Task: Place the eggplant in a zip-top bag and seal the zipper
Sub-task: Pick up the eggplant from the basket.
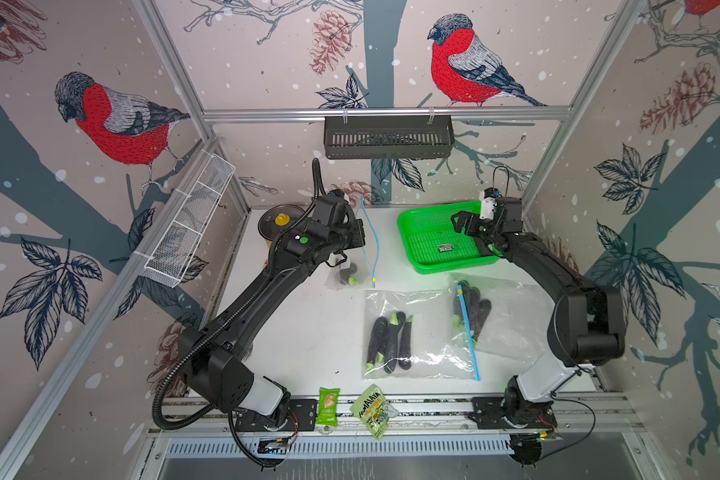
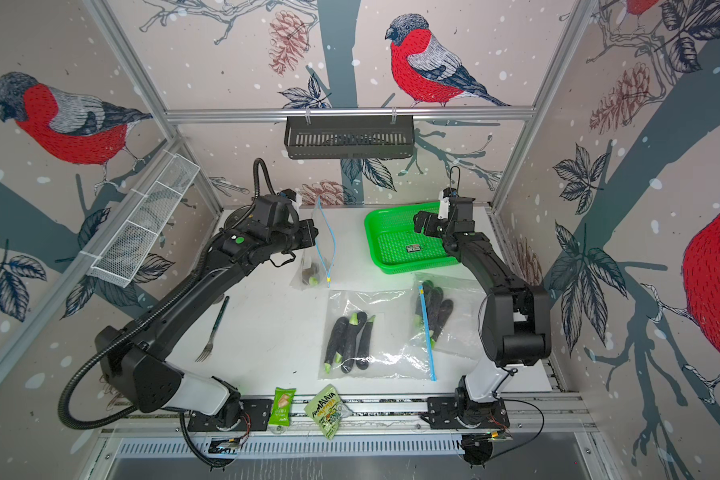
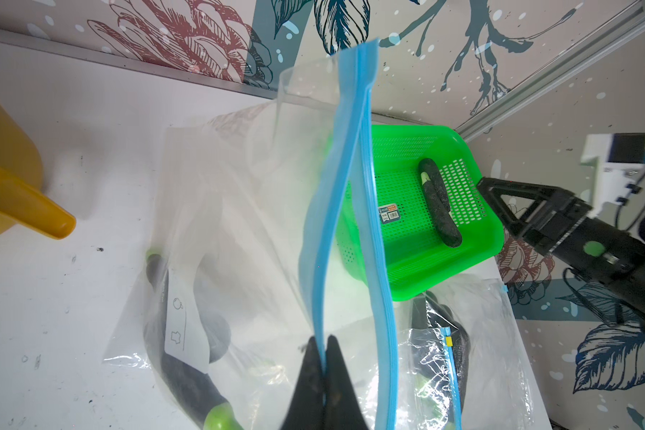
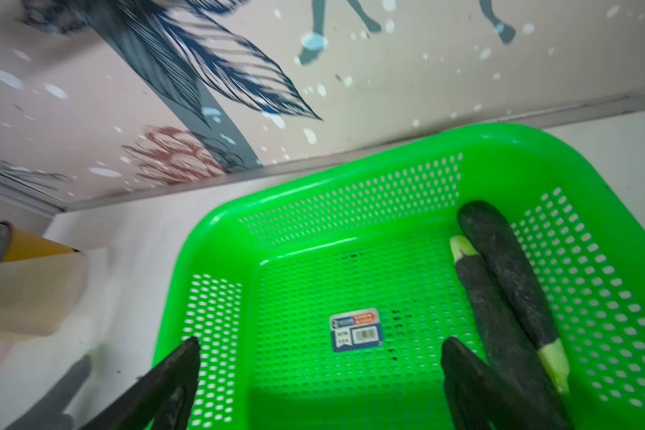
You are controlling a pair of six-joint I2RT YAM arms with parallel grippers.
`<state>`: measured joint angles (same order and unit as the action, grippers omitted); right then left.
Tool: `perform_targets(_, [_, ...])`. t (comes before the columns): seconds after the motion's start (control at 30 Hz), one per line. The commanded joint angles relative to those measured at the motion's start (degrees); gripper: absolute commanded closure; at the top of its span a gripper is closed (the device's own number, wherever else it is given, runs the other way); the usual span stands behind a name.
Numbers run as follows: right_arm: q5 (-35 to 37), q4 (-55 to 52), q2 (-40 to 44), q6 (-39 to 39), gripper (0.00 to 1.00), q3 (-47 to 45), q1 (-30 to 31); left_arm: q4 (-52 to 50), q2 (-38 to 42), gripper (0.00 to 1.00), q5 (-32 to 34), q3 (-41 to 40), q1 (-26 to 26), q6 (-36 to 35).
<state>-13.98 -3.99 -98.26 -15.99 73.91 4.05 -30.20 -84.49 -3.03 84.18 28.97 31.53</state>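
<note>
Well, on the white tabletop point(image 1: 308, 340) we have the green perforated plastic basket point(image 1: 427, 243) at the far right and, beside it, the clear zip-top bag with a blue zipper strip point(image 3: 239, 223), held upright with its mouth gaping and dark eggplants with green stem ends point(image 3: 187, 376) lying inside. Our left gripper point(image 3: 323, 344) is pinched tight on one lip of that zipper, while our right gripper point(image 4: 321, 340) hangs over the basket, jaws spread wide and holding nothing, just beside two more dark eggplants point(image 4: 511, 275) resting against a basket wall.
</note>
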Motion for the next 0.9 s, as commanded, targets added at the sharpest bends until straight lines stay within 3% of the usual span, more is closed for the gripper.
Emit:
perform_targets(0.0, [6.9, -9.4, -4.6, 5.2, 0.02, 4.1, -1.3, 2.7, 0.2, 1.00, -0.7, -0.4, -0.1, -0.2])
perform_targets(0.33, [14.2, -13.3, -15.3, 7.1, 0.19, 8.8, -4.9, 4.1, 0.2, 1.00, -2.2, -1.6, -0.1, -0.4])
perform_targets(0.53, [15.2, -12.3, -17.4, 6.9, 0.31, 7.9, -5.8, 4.4, -0.4, 1.00, -2.7, -1.5, -0.2, -0.9])
perform_targets(0.87, [17.1, -11.3, -19.9, 6.9, 0.42, 7.1, -5.9, 4.7, -1.1, 1.00, -3.4, -1.5, -0.4, -1.0])
